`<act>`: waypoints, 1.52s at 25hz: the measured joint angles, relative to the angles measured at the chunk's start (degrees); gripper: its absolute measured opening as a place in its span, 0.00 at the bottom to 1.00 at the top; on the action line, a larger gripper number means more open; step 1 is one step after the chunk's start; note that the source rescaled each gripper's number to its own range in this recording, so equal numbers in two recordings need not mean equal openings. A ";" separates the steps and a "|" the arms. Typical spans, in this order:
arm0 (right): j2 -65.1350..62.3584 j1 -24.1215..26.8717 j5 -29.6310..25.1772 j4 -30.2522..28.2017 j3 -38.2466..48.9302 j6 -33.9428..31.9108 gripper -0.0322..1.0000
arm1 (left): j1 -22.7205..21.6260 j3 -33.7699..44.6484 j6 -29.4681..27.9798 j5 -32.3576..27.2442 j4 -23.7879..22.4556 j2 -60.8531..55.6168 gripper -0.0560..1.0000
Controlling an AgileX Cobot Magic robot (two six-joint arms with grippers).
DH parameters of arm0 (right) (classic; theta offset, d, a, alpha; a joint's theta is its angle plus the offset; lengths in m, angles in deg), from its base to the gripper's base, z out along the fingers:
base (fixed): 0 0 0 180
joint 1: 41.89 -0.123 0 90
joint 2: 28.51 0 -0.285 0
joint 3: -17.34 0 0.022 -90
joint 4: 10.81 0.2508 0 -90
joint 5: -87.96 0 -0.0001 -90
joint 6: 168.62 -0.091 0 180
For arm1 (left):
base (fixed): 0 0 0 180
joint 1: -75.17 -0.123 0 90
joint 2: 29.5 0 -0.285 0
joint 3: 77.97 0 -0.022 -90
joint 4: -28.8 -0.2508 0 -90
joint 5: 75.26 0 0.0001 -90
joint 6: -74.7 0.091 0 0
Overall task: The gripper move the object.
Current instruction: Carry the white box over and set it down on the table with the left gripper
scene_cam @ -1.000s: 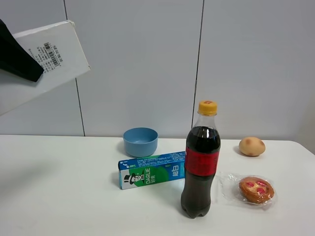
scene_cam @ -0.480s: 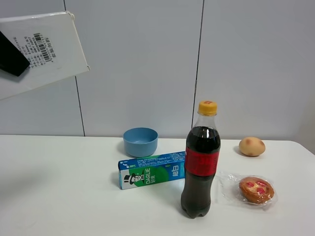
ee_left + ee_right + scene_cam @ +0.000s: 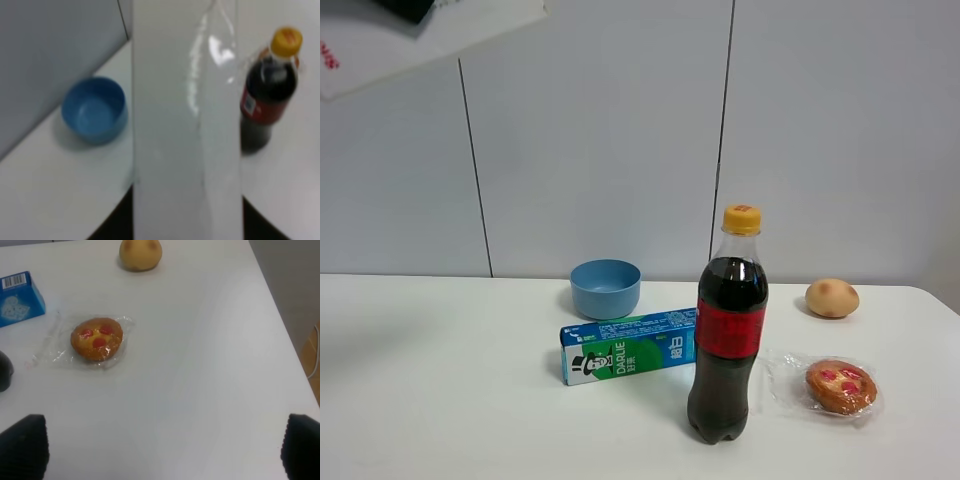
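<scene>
My left gripper (image 3: 410, 8) shows only as a black tip at the top left edge of the exterior view. It is shut on the long white box (image 3: 440, 35), held high above the table; red lettering shows on the box's left end. In the left wrist view the box (image 3: 182, 130) fills the middle, with the black jaws of the left gripper (image 3: 187, 222) on both of its sides. My right gripper (image 3: 162, 447) is open and empty above the table's right part, near a wrapped pastry (image 3: 96, 339).
On the white table (image 3: 440, 400) stand a blue bowl (image 3: 605, 287), a green-and-blue DARLIE toothpaste box (image 3: 628, 346), a cola bottle (image 3: 727, 330), a wrapped pastry (image 3: 840, 386) and a round bun (image 3: 832, 297). The table's right edge (image 3: 280, 315) is close.
My left gripper has carried the white box upward and a little to the right; most of both is now out of the top of the exterior view. Things on the table have not moved.
</scene>
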 joint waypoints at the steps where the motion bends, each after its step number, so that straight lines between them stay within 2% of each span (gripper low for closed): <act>1: 0.00 0.00 0.00 0.00 0.00 0.00 1.00 | 0.00 -2.32 -0.34 -0.37 0.15 1.78 0.06; 5: 0.00 0.00 0.00 0.00 0.00 0.00 1.00 | 1.11 -12.50 -0.97 -3.27 0.31 9.41 0.06; 14: 0.00 0.00 0.00 0.00 0.00 0.00 1.00 | 14.75 -32.35 -3.66 -5.78 -3.77 27.94 0.06; 18: 0.00 0.00 0.00 0.00 0.00 0.00 1.00 | 17.82 -40.16 -6.07 -4.06 -4.55 36.24 0.06; 25: 0.00 0.00 0.00 0.00 0.00 0.00 1.00 | 18.37 -48.20 -8.15 0.82 -4.97 47.99 0.06; 31: 0.00 0.00 0.00 0.00 0.00 0.00 1.00 | 18.37 -49.48 -8.26 4.28 -5.14 54.76 0.06; 34: 0.00 0.00 0.00 0.00 0.00 0.00 1.00 | 18.37 -49.48 -7.44 6.16 -7.86 57.28 0.06; 38: 0.00 0.00 0.00 0.00 0.00 0.00 1.00 | 18.37 -49.48 -6.54 7.53 -14.74 58.99 0.06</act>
